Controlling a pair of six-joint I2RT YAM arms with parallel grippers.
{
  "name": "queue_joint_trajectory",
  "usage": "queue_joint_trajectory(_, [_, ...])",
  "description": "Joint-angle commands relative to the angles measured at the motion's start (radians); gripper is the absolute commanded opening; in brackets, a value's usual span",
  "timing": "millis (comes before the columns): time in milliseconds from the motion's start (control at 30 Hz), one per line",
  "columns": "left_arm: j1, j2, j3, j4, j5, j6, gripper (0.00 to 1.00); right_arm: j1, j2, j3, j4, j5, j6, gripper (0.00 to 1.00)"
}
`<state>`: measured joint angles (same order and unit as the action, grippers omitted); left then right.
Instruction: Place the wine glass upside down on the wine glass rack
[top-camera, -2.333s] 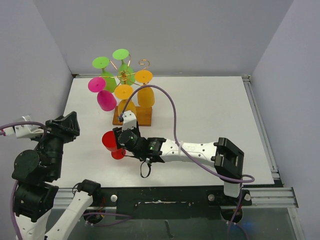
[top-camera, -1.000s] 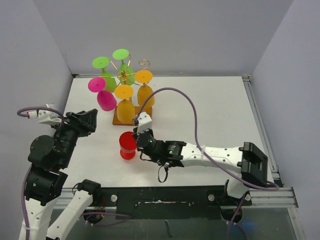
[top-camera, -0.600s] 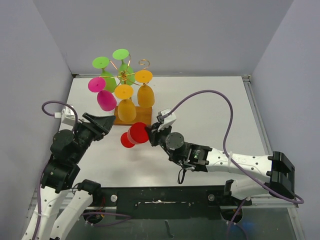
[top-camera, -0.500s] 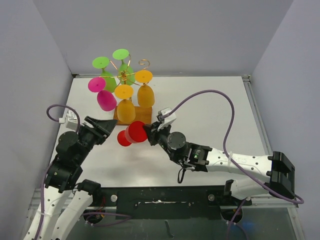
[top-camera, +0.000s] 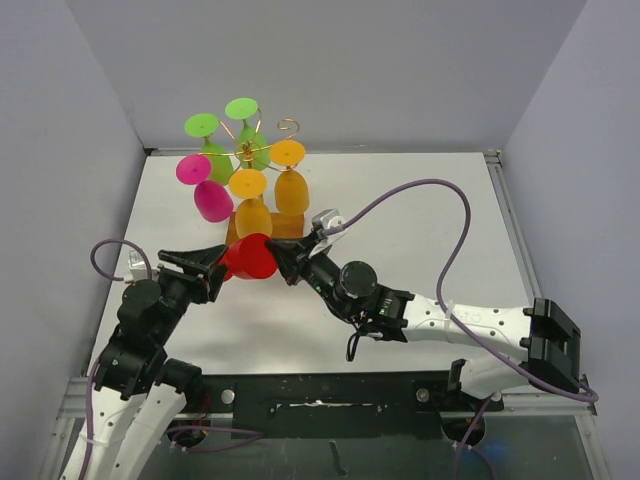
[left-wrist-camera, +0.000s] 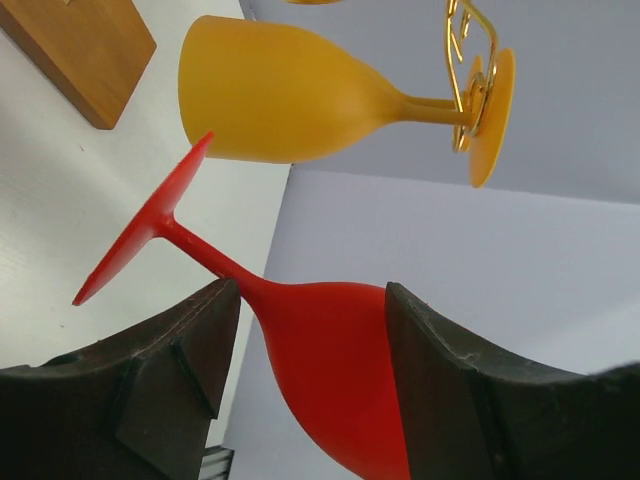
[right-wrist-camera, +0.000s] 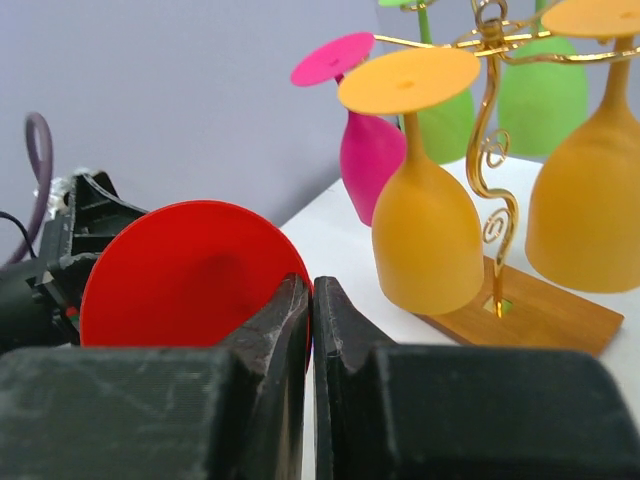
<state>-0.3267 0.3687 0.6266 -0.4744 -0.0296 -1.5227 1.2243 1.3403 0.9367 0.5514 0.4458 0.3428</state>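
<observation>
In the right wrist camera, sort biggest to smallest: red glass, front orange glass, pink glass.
Biggest: red glass, but only its bowl shows and it's closest, so unsure.
Next: front orange glass.
Smallest: pink glass, partly hidden.

— How did the red stemmed wine glass (left-wrist-camera: 330, 360) look close up?
— Smooth, matt plastic to me, same as the orange wine glass (left-wrist-camera: 280, 105). The thin gold wire rack (right-wrist-camera: 488, 38) shone like polished metal, and its flat brown base (left-wrist-camera: 75, 45) was grained wood.
— And the fingers?
— My left gripper's (left-wrist-camera: 310, 290) black fingers (left-wrist-camera: 150, 390) looked rough and grainy.
</observation>
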Motion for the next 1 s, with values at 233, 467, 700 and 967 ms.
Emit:
queue_joint_trajectory(233, [-0.003,-0.056,0.012,0.021,-0.132,-0.210,0.58,0.006,0.029,0.000,0.265,-0.108,0.044,0.00])
queue_joint_trajectory(467, [-0.003,-0.048,0.027,0.033,-0.213,-0.204,0.52,0.007,0.034,-0.023,0.301,-0.167,0.067,0.00])
queue_joint_trajectory(700, [-0.003,-0.037,0.069,0.026,-0.266,-0.189,0.39,0.008,0.023,-0.057,0.315,-0.184,0.086,0.00])
queue_joint_trajectory(967, [-0.003,-0.029,0.084,0.033,-0.306,-0.178,0.22,0.007,0.019,-0.075,0.299,-0.222,0.107,0.02])
